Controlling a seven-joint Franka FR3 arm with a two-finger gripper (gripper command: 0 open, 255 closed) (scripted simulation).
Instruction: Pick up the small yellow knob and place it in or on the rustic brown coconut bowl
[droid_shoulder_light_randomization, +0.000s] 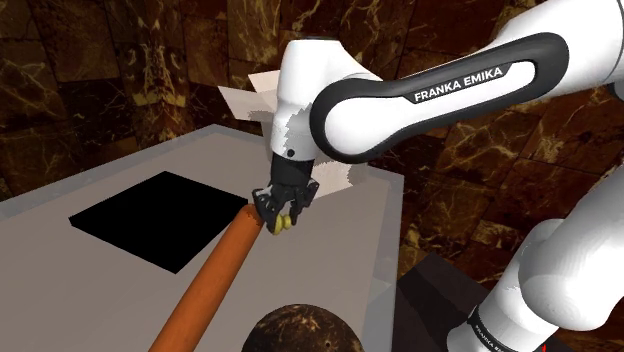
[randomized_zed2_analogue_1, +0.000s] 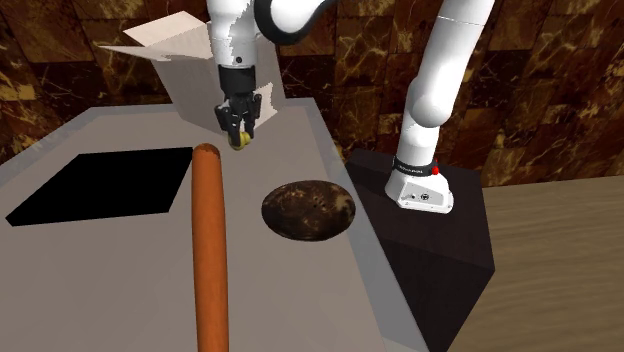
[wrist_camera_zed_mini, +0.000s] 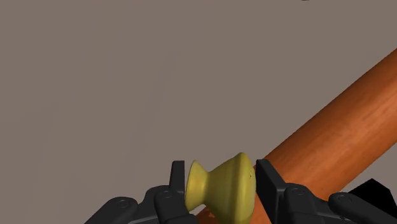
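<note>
A small yellow knob (wrist_camera_zed_mini: 221, 188) sits clasped between my two black fingers, lying on its side with its flared ends against the pads. My gripper (droid_shoulder_light_randomization: 280, 218) is shut on the knob (droid_shoulder_light_randomization: 284, 224) and hangs just above the grey tabletop, close to the far end of a long orange-brown cylinder (droid_shoulder_light_randomization: 212, 281). From the second exterior view the gripper (randomized_zed2_analogue_1: 238, 136) with the knob (randomized_zed2_analogue_1: 240, 139) is well behind the dark brown coconut bowl (randomized_zed2_analogue_1: 309, 210). That bowl (droid_shoulder_light_randomization: 303, 330) lies at the shoulder view's lower edge, nearer the stand.
The orange-brown cylinder (randomized_zed2_analogue_1: 208, 250) lies lengthwise on the grey table (randomized_zed2_analogue_1: 120, 260), beside the bowl. A black rectangular patch (randomized_zed2_analogue_1: 100, 185) marks the table at the second exterior view's left. A white angular object (randomized_zed2_analogue_1: 175, 50) stands behind the gripper. Brown marbled walls surround the table.
</note>
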